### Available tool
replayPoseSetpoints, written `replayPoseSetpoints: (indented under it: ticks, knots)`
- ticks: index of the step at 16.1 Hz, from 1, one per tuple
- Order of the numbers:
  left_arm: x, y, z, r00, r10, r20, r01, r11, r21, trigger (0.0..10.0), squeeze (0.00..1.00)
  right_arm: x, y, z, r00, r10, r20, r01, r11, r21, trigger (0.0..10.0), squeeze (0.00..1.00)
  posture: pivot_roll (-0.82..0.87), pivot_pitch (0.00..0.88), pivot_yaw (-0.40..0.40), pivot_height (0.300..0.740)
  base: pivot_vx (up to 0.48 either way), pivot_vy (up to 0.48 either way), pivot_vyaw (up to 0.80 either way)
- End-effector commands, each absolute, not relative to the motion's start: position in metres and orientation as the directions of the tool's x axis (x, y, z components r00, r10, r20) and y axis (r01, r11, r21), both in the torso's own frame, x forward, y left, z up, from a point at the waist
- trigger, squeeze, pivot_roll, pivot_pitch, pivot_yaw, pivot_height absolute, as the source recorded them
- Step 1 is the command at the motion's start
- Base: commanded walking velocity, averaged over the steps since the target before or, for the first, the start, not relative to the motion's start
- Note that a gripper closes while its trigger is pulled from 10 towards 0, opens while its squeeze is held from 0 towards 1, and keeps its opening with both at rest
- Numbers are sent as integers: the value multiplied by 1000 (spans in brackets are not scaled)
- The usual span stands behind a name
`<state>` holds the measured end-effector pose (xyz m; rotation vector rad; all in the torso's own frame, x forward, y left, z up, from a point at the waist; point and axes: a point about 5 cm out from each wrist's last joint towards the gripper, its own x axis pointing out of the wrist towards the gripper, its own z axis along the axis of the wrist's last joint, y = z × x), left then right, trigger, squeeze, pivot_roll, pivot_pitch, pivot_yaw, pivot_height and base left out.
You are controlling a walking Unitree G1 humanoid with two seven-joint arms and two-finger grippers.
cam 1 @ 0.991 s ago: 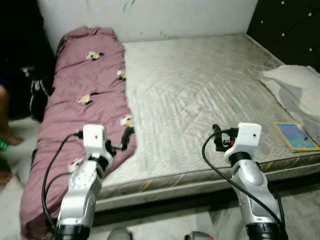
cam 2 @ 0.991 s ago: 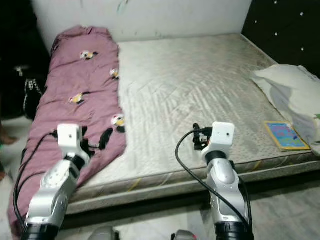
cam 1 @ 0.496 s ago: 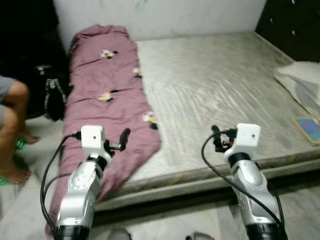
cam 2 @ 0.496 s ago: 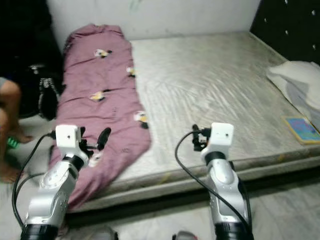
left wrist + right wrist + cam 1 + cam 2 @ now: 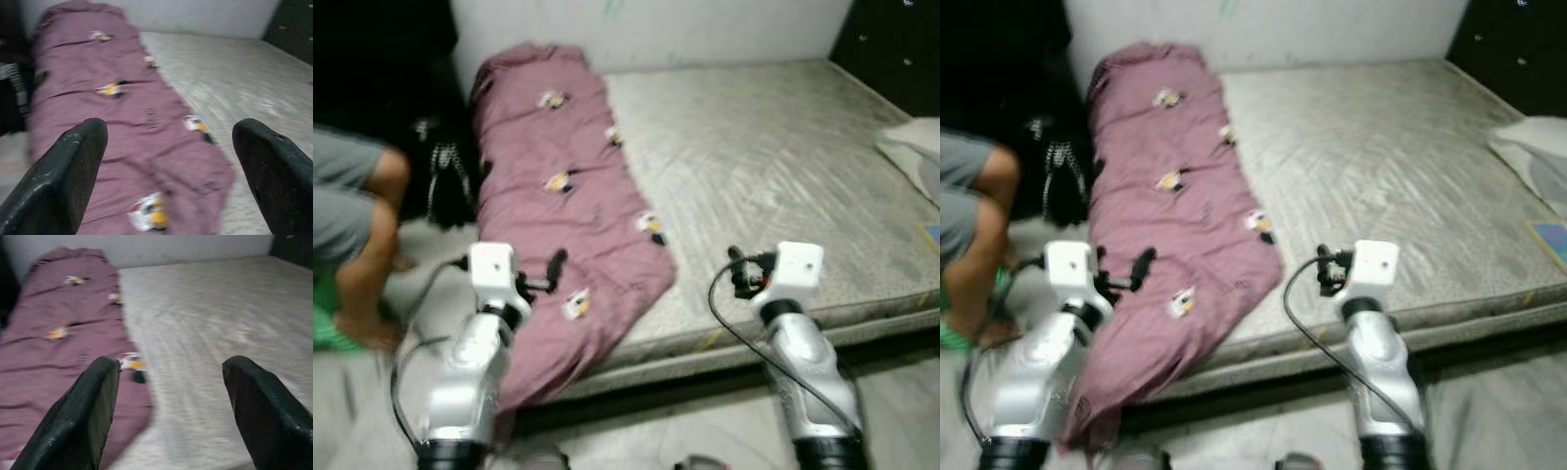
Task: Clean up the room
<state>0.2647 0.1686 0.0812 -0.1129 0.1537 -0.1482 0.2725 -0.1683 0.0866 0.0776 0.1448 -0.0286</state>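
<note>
- At the long side of the bed, we face a bare mattress (image 5: 773, 186), broad and flat, its grey-green cover quilted and faintly ribbed.
- Along the mattress's left edge lies the mauve blanket (image 5: 568, 206), a long soft roll printed with small cartoon patches; its near end spills over the front left corner toward the floor. We judge it light, limp and bulky: it will sag and drag, so the hanging near end, or a bunched fold there, looks the best place to grip.
- Beyond the left edge a person's bent leg (image 5: 362, 245) shows beside a dark bag (image 5: 445, 181) on the floor.
- At the right edge a pale pillow (image 5: 1538, 157) rests, soft and rumpled.
- Our left gripper (image 5: 168, 161) hovers over the blanket's near end, fingers spread wide and empty.
- Our right gripper (image 5: 171, 406) hangs above the mattress's front edge, likewise spread and holding nothing.
</note>
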Motion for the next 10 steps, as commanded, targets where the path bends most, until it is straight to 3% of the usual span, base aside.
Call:
replayPoseSetpoints:
  ticks: [1, 10]
  knots:
    - [267, 173, 86, 983, -128, -133, 116, 988, -98, 10000, 0, 275, -165, 93, 992, -3, -125, 12, 997, 73, 10000, 0, -15, 0, -17, 740, 0, 0, 0]
    - [266, 181, 94, 993, -71, -99, 64, 995, -72, 10000, 0, 278, -165, 96, 993, 9, -116, 1, 996, 87, 10000, 0, 0, 0, -24, 740, 0, 0, 0]
